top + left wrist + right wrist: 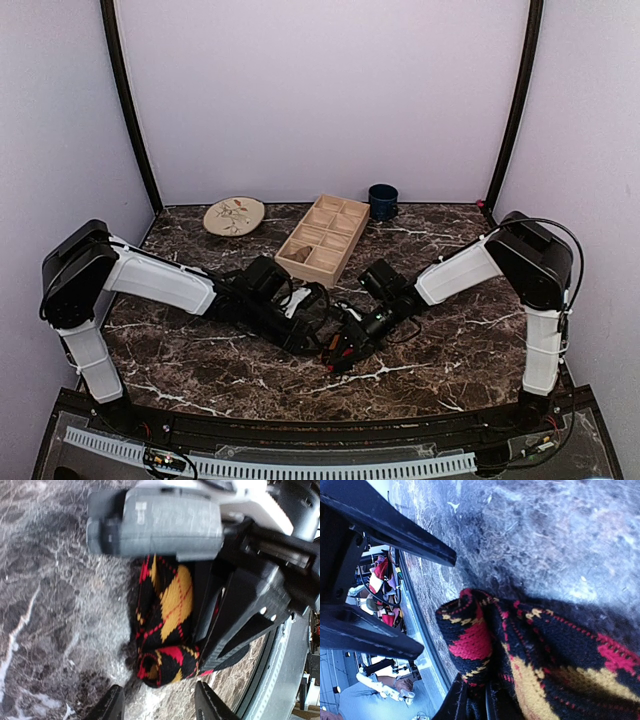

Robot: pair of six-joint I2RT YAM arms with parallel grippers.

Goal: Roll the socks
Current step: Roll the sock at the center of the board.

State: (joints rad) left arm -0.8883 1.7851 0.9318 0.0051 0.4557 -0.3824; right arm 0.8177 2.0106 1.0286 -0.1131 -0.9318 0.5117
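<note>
The black sock with red and orange diamonds (167, 605) lies on the marble between both grippers, its near end curled into a small roll (167, 667). My left gripper (160, 707) stands open just short of that roll, with nothing between its fingers. My right gripper (475, 705) is shut on a fold of the argyle sock (540, 660), and its black fingers (235, 630) press along the sock's right side. From above, the sock (337, 351) shows only as red flecks under the two grippers. A tan-brown lump (303, 254), possibly the tan sock, sits in a tray compartment.
A wooden compartment tray (335, 225) stands just behind the grippers. A patterned plate (234, 215) and a dark blue cup (382, 201) are at the back. The table's front edge rail (300, 462) runs close in front of the sock.
</note>
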